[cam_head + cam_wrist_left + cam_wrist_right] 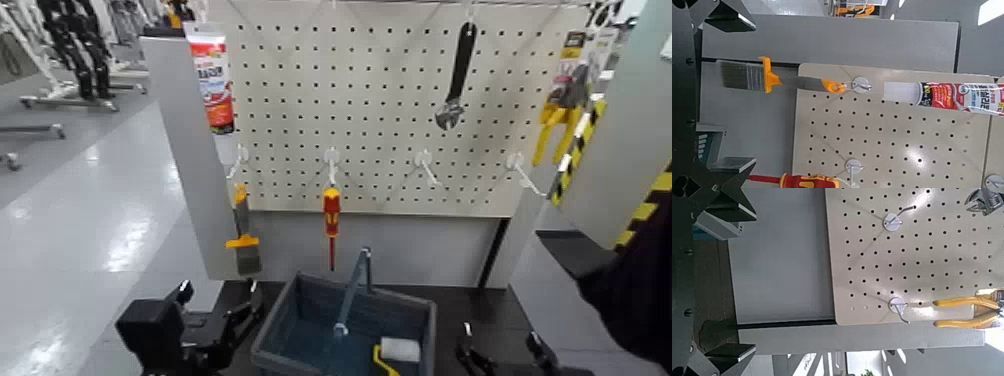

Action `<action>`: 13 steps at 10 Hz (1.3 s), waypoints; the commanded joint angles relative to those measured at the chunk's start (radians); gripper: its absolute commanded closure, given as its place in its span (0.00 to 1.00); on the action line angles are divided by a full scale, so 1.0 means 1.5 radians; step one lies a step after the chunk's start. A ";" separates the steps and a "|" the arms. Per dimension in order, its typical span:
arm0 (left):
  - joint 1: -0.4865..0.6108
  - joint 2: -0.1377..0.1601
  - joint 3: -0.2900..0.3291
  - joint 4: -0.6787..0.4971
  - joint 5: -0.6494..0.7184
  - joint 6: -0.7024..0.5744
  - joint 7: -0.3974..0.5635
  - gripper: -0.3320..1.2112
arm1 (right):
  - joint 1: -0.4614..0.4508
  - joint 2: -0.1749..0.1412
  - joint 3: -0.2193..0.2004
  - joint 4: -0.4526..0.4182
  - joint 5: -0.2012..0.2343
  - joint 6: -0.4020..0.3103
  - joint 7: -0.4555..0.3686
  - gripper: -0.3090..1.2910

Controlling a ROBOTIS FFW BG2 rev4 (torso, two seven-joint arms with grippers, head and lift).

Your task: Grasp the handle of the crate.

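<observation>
Paint roller (400, 350) nearest, lying inside the crate (345, 325).
Handle (355, 290) stands up across the crate's middle, graspable; left gripper (222, 305) spread empty by its left rim, right gripper (503, 345) open beyond its right rim.

Open gap between left claw (222, 302) and crate (345, 330); upright handle (354, 290) spans middle.

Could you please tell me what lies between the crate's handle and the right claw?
The paint roller lies in the crate, between its handle and the right claw, as the head view shows.
</observation>
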 commanded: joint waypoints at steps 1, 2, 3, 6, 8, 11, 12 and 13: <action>-0.001 -0.005 0.006 0.002 0.006 0.001 -0.011 0.29 | 0.000 0.007 0.001 0.000 0.000 0.002 -0.002 0.27; -0.001 -0.006 0.007 0.002 0.006 0.001 -0.014 0.29 | 0.000 0.007 0.001 0.000 0.001 0.002 -0.004 0.27; -0.001 -0.006 0.007 0.003 0.012 0.003 -0.015 0.29 | 0.000 0.007 0.002 0.000 0.002 0.002 -0.008 0.27; -0.021 -0.025 0.045 0.002 0.062 0.059 -0.108 0.29 | -0.001 0.006 0.006 0.000 0.002 0.005 -0.009 0.27; -0.051 -0.044 0.097 0.000 0.152 0.163 -0.189 0.29 | -0.001 0.006 0.006 0.000 0.002 0.006 -0.009 0.27; -0.117 -0.008 0.122 0.014 0.360 0.326 -0.212 0.29 | -0.001 0.006 0.007 0.000 0.002 0.009 -0.009 0.27; -0.145 0.008 0.117 0.039 0.426 0.371 -0.218 0.29 | -0.001 0.006 0.009 0.001 0.002 0.010 -0.009 0.27; -0.175 0.025 0.106 0.065 0.487 0.412 -0.222 0.29 | -0.002 0.006 0.009 0.001 0.002 0.010 -0.009 0.27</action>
